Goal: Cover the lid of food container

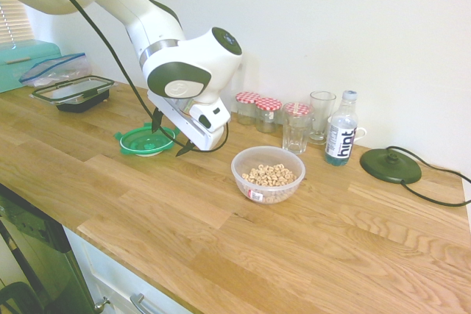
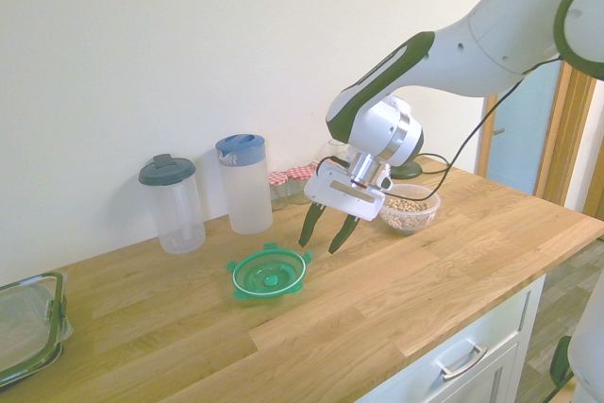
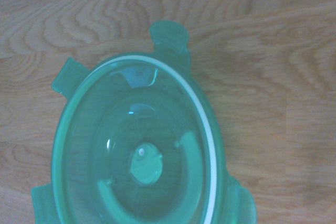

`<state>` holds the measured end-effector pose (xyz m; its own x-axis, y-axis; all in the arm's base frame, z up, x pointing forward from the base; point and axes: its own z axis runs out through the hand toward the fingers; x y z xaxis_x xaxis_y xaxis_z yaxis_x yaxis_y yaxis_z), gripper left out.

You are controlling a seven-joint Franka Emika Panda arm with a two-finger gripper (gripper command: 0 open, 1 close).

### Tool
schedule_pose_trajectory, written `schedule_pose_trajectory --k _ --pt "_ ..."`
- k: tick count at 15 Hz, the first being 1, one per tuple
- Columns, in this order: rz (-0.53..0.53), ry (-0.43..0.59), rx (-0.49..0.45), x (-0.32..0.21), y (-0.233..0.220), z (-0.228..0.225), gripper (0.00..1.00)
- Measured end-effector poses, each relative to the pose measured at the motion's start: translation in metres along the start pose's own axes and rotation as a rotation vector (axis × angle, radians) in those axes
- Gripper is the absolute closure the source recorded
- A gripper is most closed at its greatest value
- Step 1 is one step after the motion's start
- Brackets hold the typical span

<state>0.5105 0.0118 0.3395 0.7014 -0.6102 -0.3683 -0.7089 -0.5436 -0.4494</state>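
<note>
The round green lid (image 1: 147, 140) (image 2: 270, 276) lies flat on the wooden counter, its clip tabs sticking out. It fills much of the wrist view (image 3: 139, 145), seen from close above. My gripper (image 1: 168, 136) (image 2: 327, 231) hangs tilted just above the lid's edge nearest the bowl, open, with nothing between its dark fingers. The food container (image 1: 268, 173) (image 2: 410, 211), a clear round bowl of ring cereal with a red-white sticker, stands uncovered on the counter, a short way beyond the gripper from the lid.
Three red-checked jars (image 1: 268, 113), two glasses (image 1: 296, 128) and a water bottle (image 1: 341, 139) line the wall behind the bowl. A black-rimmed rectangular container (image 1: 73, 93) sits further along. Two tall jugs (image 2: 243, 183) stand by the wall near the lid. A dark round base (image 1: 390, 165) lies beyond the bottle.
</note>
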Motion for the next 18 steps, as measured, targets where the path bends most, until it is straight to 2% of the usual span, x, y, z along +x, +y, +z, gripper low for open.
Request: schedule_pose_trajectory --k 5,10,11,18 --pt "-0.009 -0.056 0.045 0.007 -0.002 0.031 0.00" --pt "0.016 -0.103 0.161 0.007 -0.007 0.047 0.00" --pt "0.019 -0.116 0.180 0.007 -0.007 0.050 1.00" --pt "0.063 -0.160 0.297 0.007 0.000 0.066 1.00"
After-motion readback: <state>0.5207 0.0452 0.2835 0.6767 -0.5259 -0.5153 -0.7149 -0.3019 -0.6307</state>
